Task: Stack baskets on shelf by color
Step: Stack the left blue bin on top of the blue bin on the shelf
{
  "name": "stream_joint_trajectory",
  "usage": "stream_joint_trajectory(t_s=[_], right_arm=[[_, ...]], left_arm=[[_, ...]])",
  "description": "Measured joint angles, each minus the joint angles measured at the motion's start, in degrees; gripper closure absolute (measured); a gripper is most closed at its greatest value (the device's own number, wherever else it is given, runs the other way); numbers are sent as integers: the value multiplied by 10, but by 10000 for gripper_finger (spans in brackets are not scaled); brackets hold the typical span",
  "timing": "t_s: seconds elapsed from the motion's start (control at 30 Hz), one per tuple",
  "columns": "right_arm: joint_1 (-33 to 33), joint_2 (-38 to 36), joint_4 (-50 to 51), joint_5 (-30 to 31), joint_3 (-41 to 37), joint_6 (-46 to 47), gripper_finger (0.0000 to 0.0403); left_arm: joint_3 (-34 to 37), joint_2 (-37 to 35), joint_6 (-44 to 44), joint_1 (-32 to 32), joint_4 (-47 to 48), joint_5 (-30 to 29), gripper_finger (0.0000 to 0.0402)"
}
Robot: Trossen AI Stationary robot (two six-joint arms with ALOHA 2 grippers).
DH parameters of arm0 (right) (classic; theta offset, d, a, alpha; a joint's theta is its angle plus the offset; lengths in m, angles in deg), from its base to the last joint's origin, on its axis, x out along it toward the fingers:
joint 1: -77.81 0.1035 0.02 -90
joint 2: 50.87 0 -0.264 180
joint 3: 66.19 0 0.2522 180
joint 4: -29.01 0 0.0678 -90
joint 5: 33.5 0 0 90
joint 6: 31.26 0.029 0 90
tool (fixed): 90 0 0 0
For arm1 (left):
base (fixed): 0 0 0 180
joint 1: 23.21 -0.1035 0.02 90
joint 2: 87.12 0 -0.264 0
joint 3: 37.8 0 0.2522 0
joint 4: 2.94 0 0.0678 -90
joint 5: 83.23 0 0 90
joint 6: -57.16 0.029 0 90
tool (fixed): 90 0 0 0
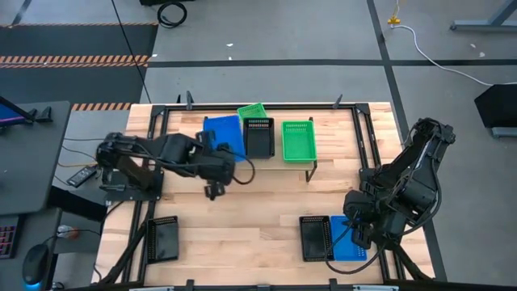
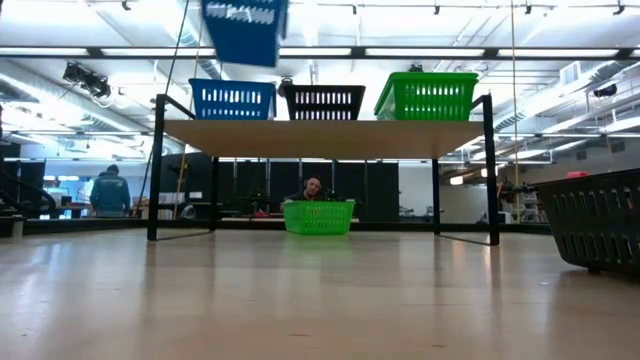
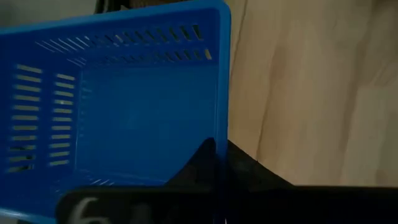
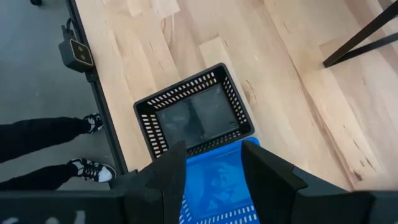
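Clamped on the rim of a blue basket (image 3: 124, 118), my left gripper (image 1: 212, 187) holds it in the air above the shelf (image 2: 320, 138), over the blue basket (image 2: 232, 99) that already sits at one end of the plank. I judge this carry to be nearly done: the held basket only needs lowering into its match. On the plank beside the blue one stand a black basket (image 2: 325, 101) in the middle and a green basket (image 2: 428, 96) at the far end. Another green basket (image 2: 319, 216) lies on the table (image 1: 242, 218) behind the shelf. My right gripper (image 4: 214, 163) hangs open over a blue basket (image 4: 217, 180) that touches a black basket (image 4: 194, 115) near the table's front edge. A further black basket (image 1: 161, 238) waits at the front on my left side. So four baskets look left to stack.
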Motion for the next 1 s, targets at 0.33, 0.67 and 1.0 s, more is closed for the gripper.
stream_joint_trajectory(t_s=[0.33, 0.67, 1.0], right_arm=[[-2, 0, 9, 27, 0, -24, 242], [-2, 0, 9, 25, 0, 0, 242], [-3, 0, 14, 26, 0, 5, 242]], left_arm=[[150, -64, -20, -34, -36, -8, 393], [208, -63, 28, -64, -123, 0, 391], [219, -63, 41, -76, -126, -4, 359]])
